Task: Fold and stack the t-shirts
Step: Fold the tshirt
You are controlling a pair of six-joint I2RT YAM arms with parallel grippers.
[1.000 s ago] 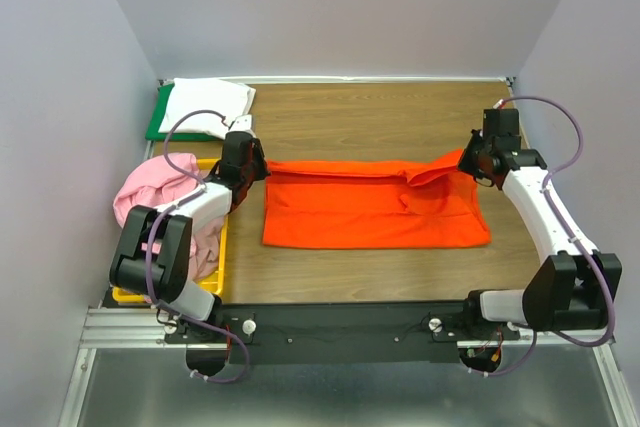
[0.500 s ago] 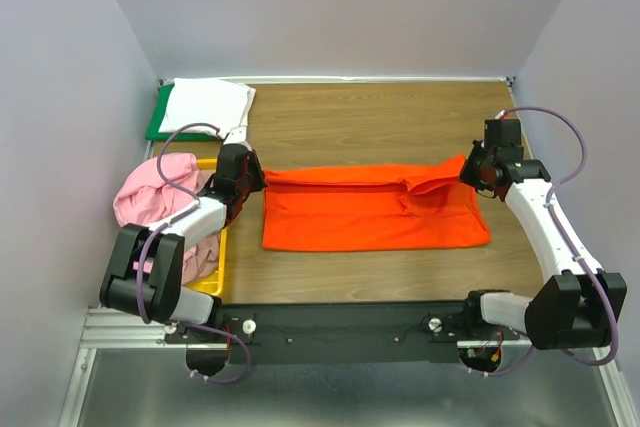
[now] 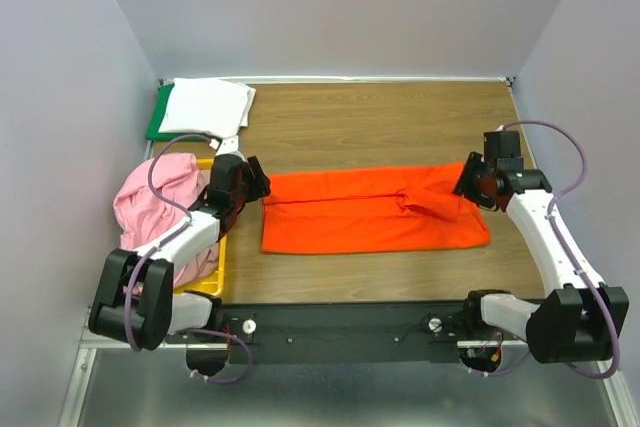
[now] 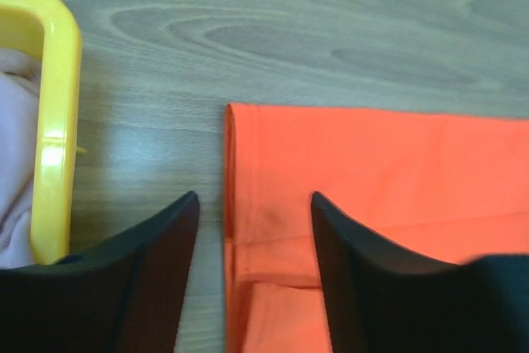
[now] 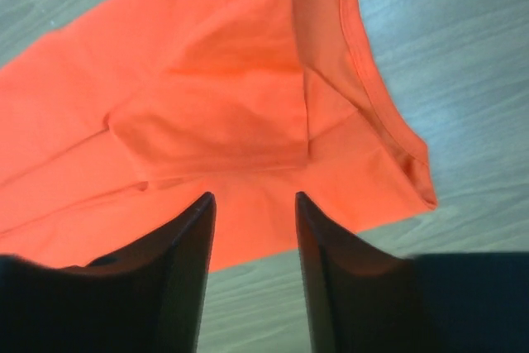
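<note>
Top external view: the orange t-shirt [image 3: 375, 212] is laid flat on the wooden table [image 3: 400, 122], folded into a long band running left to right, near the middle. The left gripper [image 3: 255, 179] is positioned at the band's far left corner, and the right gripper [image 3: 468, 185] at its far right corner. A folded white t-shirt [image 3: 205, 105] is placed on the green board [image 3: 157, 125] at the far left corner of the table. Pink cloth [image 3: 155, 197] is heaped in the yellow bin [image 3: 212, 282] and spills over its left side.

Left wrist view: the two fingers [image 4: 157, 270] are held apart, with nothing clamped between them. The left edge of the orange t-shirt [image 4: 397, 171] is seen on the table below the gap. The yellow bin's rim [image 4: 58, 121] is seen at the left, with pink cloth [image 4: 12, 163] inside it.

Right wrist view: the fingers [image 5: 178, 279] are likewise held apart and grip nothing. The orange t-shirt [image 5: 207, 97] is spread on the table beyond them, its collar [image 5: 364, 80] towards the right and a folded sleeve panel lying on top.
</note>
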